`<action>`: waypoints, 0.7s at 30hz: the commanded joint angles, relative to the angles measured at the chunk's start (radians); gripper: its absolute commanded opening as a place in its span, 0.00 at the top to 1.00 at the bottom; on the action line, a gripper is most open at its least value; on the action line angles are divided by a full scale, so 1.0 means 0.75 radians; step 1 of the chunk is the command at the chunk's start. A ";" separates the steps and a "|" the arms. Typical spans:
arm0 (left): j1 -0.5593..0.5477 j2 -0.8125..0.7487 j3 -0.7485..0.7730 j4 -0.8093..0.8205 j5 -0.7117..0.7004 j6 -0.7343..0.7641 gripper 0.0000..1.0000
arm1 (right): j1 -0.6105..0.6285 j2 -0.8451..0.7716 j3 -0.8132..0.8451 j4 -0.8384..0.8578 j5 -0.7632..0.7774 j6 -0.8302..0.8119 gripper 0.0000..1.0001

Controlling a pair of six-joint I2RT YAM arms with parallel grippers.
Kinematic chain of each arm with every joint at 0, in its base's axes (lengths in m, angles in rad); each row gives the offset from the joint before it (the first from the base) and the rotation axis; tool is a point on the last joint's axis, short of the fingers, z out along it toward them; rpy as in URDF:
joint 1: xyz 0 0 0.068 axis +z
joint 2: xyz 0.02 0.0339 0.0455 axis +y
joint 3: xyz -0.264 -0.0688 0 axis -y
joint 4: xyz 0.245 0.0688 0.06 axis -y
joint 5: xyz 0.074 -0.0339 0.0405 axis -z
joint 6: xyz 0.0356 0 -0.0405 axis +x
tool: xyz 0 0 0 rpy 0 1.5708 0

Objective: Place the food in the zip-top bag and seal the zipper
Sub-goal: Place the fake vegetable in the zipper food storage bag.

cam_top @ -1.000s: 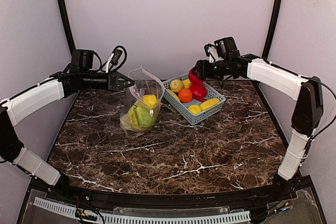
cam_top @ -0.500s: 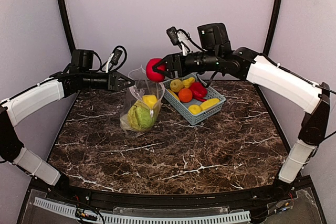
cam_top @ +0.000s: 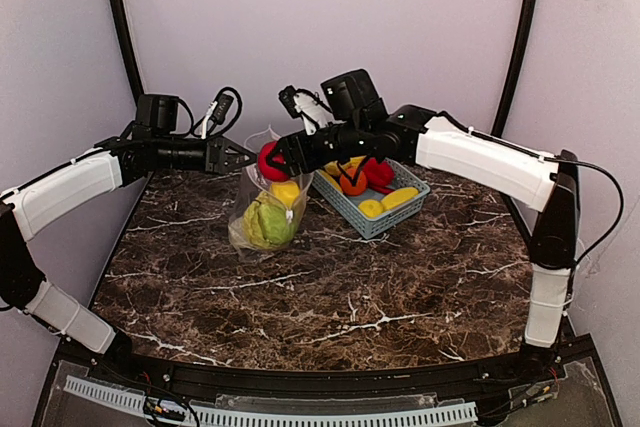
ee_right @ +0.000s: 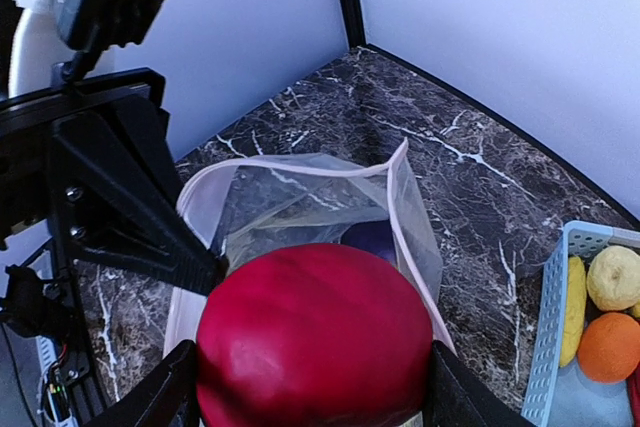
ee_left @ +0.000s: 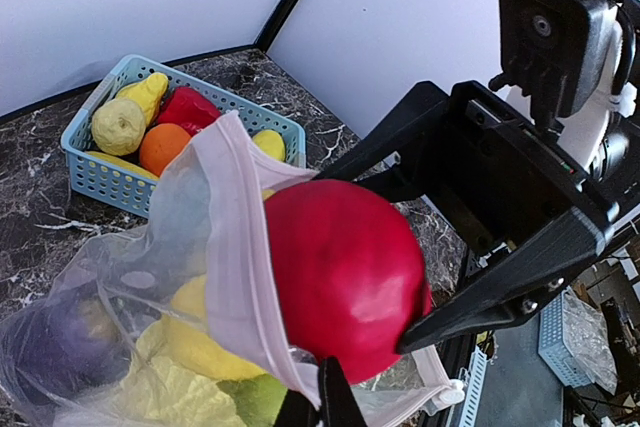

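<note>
Plainly, the marbled surface (cam_top: 350,287) carries the zip-top bag (cam_top: 250,235), which stands upright with its mouth facing up and some of the food already inside: a yellow leafy cabbage (cam_top: 265,224), a yellow fruit (cam_top: 286,192) and a dark eggplant (ee_right: 370,237). Just right of the bag sits the light blue basket (cam_top: 400,212) with more pieces in it. The bag looks like thin, floppy film that would sag shut if let go, so the firmer mouth edge is the sensible place to grip. That is where the left hand (cam_top: 250,156) is clenched, pinching the bag's left rim and holding it up. Directly above the bag's mouth, the right hand (ee_right: 310,397) is closed around a round red fruit (ee_left: 340,272), its two fingers pressing the widest part from opposite sides. The fruit seems light, smooth and glossy, so it could slip or roll. It also looks nearly as wide as the opening. Smallest is the zipper (ee_left: 235,247), a pale pink strip along the bag's mouth that looks stiffer than the film and is not yet pressed together.
</note>
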 commanded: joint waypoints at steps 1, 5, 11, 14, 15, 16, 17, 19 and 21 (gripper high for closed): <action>-0.004 -0.013 -0.018 0.020 0.025 -0.004 0.99 | 0.023 0.100 0.130 -0.008 0.211 0.008 0.33; -0.003 -0.008 -0.018 0.022 0.028 -0.007 0.99 | 0.029 0.201 0.219 0.017 0.218 0.034 0.30; -0.003 -0.010 -0.018 0.025 0.029 -0.007 0.99 | 0.034 0.288 0.311 0.027 0.227 0.055 0.20; -0.003 -0.013 -0.018 0.026 0.028 -0.007 0.99 | 0.034 0.294 0.321 0.033 0.217 0.055 0.15; -0.003 -0.014 -0.018 0.025 0.028 -0.007 0.99 | 0.034 0.293 0.319 0.033 0.218 0.056 0.13; -0.003 -0.013 -0.018 0.026 0.028 -0.007 0.99 | 0.033 0.291 0.318 0.034 0.218 0.054 0.11; -0.003 -0.014 -0.018 0.026 0.028 -0.007 0.99 | 0.033 0.292 0.315 0.033 0.218 0.054 0.10; -0.003 -0.012 -0.018 0.026 0.028 -0.007 0.99 | 0.034 0.285 0.311 0.033 0.218 0.054 0.09; -0.004 -0.015 -0.018 0.026 0.029 -0.007 0.99 | 0.034 0.273 0.304 0.035 0.221 0.053 0.08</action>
